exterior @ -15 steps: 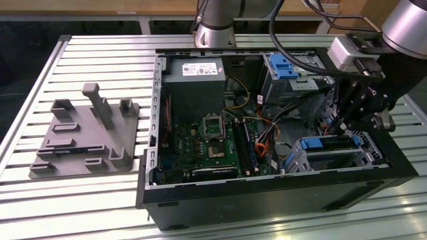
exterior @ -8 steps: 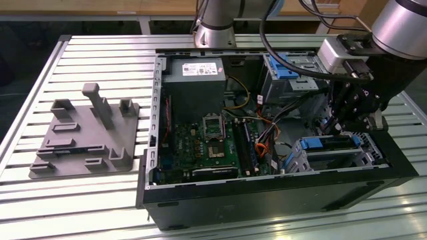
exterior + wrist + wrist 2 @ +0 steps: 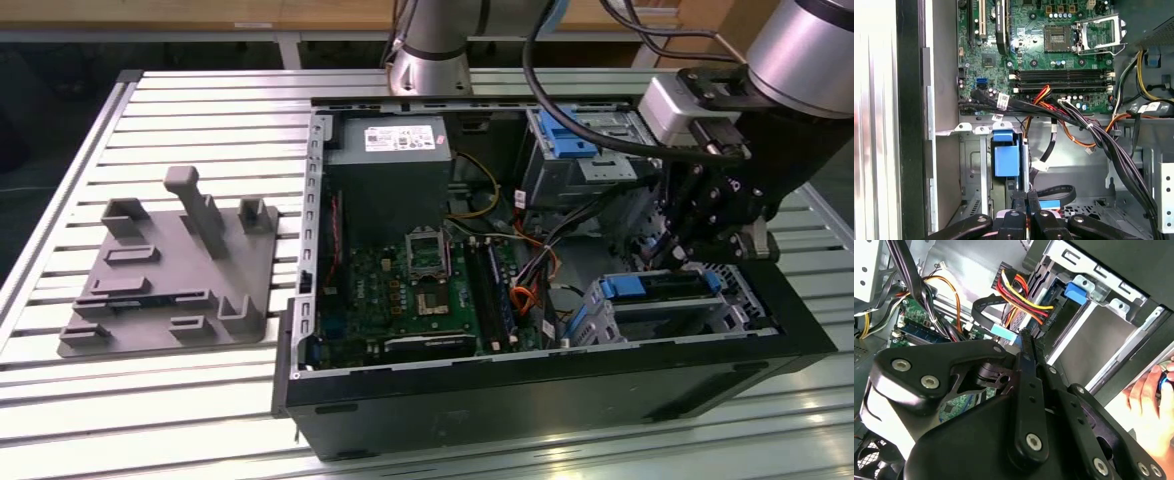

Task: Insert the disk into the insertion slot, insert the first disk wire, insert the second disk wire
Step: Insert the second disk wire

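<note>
The disk (image 3: 657, 287), in its bright blue frame, sits inside the insertion slot (image 3: 731, 306), the silver cage at the case's front corner on the exterior view's right. Its blue tab (image 3: 1005, 152) shows in both wrist views (image 3: 1076, 292). A red, yellow and black wire bundle (image 3: 1024, 297) runs into the disk's end. My gripper (image 3: 690, 260) hangs just behind the slot, fingers pressed together (image 3: 1026, 198). At its tip (image 3: 1024, 335) is the light-blue plug (image 3: 1004, 332) of a flat black disk wire (image 3: 981, 307).
The open computer case (image 3: 534, 390) lies on a slatted metal table. The motherboard (image 3: 1054, 55) and loose cables (image 3: 1104, 140) crowd the space beside the slot. A grey bay with a blue latch (image 3: 571, 135) stands farther back. A grey fixture (image 3: 167, 270) is on the exterior view's left. A person's hand (image 3: 1149, 402) is outside the case.
</note>
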Robot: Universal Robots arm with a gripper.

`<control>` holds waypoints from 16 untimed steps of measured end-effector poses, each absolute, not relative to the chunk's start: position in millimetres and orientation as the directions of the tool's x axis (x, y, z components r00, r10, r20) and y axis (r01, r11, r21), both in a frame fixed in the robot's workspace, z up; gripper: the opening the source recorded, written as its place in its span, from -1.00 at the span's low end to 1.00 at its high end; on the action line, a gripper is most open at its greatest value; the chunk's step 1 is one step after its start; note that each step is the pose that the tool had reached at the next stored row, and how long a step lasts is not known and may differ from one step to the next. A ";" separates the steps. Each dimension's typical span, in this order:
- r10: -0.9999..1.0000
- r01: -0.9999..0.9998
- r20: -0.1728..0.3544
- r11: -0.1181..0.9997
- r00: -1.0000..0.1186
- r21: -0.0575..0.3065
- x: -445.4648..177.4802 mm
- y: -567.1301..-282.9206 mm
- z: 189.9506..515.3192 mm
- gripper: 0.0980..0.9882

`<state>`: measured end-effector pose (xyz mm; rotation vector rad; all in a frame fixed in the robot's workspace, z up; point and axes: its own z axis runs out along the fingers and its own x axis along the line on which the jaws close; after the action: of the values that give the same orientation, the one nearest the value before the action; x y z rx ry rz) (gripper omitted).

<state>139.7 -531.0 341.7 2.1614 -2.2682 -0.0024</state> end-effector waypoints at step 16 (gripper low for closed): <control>-0.997 -0.997 0.005 0.077 -0.077 0.007 143.8 -532.3 341.6 -0.90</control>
<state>143.8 -532.3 341.6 2.1284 -2.2992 -0.0027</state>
